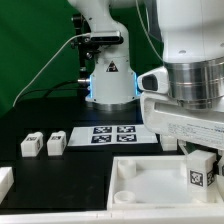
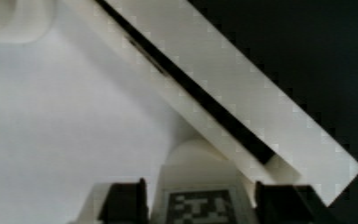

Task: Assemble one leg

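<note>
My gripper (image 1: 201, 170) is shut on a leg (image 1: 200, 172), a small white post with a black-and-white marker on its face. It holds the leg upright over the right part of the wide white tray (image 1: 140, 185). In the wrist view the leg (image 2: 202, 195) sits between the two dark fingers (image 2: 123, 200), with the tray's floor (image 2: 69, 120) and its raised rim (image 2: 229, 90) beyond it. Two more legs (image 1: 31, 144) (image 1: 55, 142) lie on the black table at the exterior view's left.
The marker board (image 1: 112, 134) lies flat behind the tray. The robot's base (image 1: 110, 85) stands behind it before a green backdrop. A white block (image 1: 5, 180) shows at the exterior view's lower left edge. A cable (image 1: 50, 60) hangs at the left.
</note>
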Available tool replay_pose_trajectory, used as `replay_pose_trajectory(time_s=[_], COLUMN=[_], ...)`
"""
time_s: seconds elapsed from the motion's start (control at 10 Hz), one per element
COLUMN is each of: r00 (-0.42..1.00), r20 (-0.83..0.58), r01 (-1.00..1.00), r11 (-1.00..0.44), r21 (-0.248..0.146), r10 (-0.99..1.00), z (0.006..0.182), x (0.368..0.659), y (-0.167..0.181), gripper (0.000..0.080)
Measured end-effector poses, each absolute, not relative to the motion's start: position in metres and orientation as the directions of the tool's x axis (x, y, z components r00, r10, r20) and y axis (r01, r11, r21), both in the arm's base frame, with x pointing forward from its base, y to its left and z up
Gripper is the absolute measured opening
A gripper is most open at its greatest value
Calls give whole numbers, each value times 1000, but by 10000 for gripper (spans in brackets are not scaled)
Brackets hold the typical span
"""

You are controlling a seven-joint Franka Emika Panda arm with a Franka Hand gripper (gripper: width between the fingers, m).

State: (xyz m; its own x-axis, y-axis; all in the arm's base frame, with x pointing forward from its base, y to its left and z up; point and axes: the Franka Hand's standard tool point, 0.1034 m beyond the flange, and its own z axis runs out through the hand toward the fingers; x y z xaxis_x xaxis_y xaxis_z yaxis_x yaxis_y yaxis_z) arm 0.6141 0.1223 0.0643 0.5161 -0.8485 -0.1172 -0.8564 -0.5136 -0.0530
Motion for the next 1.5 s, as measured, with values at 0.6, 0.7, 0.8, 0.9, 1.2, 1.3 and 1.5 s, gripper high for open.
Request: replay_pose_trajectory(time_s=[0.6, 0.7, 0.8, 0.9, 1.2, 1.3, 1.5], r00=[-109, -237, -350, -337, -313, -312, -309], r20=[-131, -129, -124, -120, -121, -121, -121], r01=[-994, -971, -936, -941, -949, -949, -950], r11=[111, 238, 352, 338, 314, 314, 311], r21=[-12, 3, 13, 10, 4, 4, 4], r10=[-985, -963, -928, -934, -942, -942, -943], z=[66, 65, 65, 65, 65, 65, 65], x=[633, 636, 639, 638, 638, 638, 638], y=[138, 139, 139, 139, 139, 139, 140], gripper=[293, 293, 294, 294, 399, 535, 614])
